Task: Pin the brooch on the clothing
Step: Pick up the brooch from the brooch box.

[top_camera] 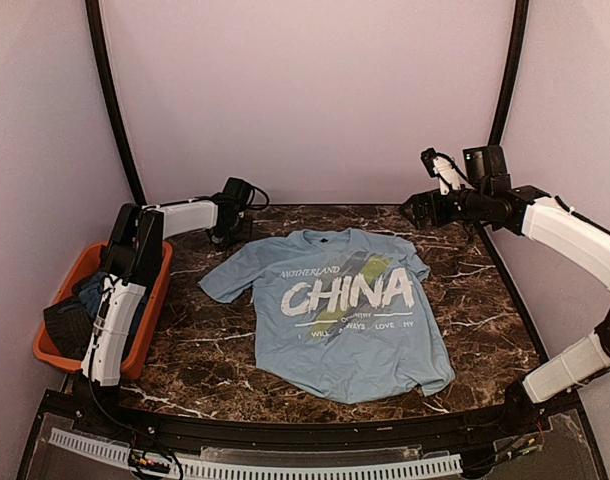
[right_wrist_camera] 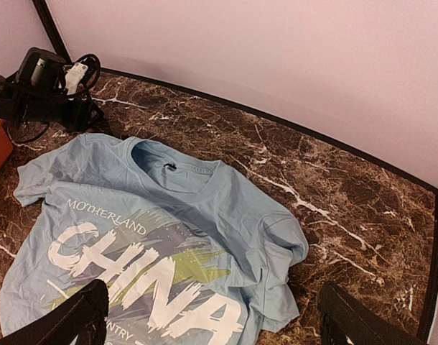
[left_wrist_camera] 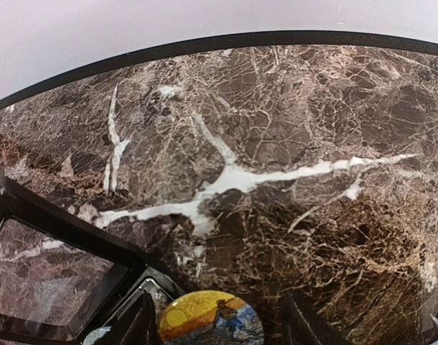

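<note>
- The brooch (left_wrist_camera: 210,320), a small round disc with a yellow and blue face, lies flat on the counter (left_wrist_camera: 276,144) in the far-left corner. That is about 10 o'clock from the T-shirt (top_camera: 335,310) and well apart from it.
- The left jaws stand partly open astride the brooch, one finger (left_wrist_camera: 136,323) at its 9 o'clock and the other finger (left_wrist_camera: 301,327) at its 3 o'clock. Neither plainly touches it, and they have hold of nothing.
- A flat disc on hard marble offers little edge to bite. If the jaws meet too high, it will likely skid or flip out.
- The black-framed clear case (left_wrist_camera: 54,280) sits just beside the brooch at its 9 o'clock. The finger on that side may catch the frame and shove case or brooch aside.
- The pin side is hidden, so I cannot tell how the clasp stands. A careless grip could leave the pin facing away from the cloth.
- The right jaws hang spread wide and empty, raised at the shirt's 2 o'clock. Nothing holds the fabric down, so a push from the brooch may bunch it rather than pierce it.
- The carry to the shirt crosses bare marble, and a weak pinch could drop the disc there.
</note>
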Tool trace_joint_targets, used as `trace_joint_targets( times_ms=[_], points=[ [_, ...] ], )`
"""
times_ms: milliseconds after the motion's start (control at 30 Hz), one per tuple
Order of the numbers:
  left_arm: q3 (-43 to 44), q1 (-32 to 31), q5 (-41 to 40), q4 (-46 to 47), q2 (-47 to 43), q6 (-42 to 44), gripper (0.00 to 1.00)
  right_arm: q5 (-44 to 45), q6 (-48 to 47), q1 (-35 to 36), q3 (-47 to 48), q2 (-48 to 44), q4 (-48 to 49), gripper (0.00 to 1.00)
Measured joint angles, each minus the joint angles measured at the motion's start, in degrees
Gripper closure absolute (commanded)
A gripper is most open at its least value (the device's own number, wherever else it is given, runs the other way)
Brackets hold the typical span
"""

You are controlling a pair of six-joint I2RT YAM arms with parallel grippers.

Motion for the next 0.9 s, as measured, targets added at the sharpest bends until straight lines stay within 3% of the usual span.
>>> trace_joint_targets(
  times_ms=[567,900],
  points=[
    [0.0,0.13,-0.17,-0.22,0.0,-0.37,0.64,-0.07,0.0,0.0,0.0,0.0,0.02,0.01],
    [-0.81,0.22,0.9,0.59,-0.33,-0.39,0.66,-0.02,-0.9,0.11,0.0,0.09,0.02,0.01]
  ],
)
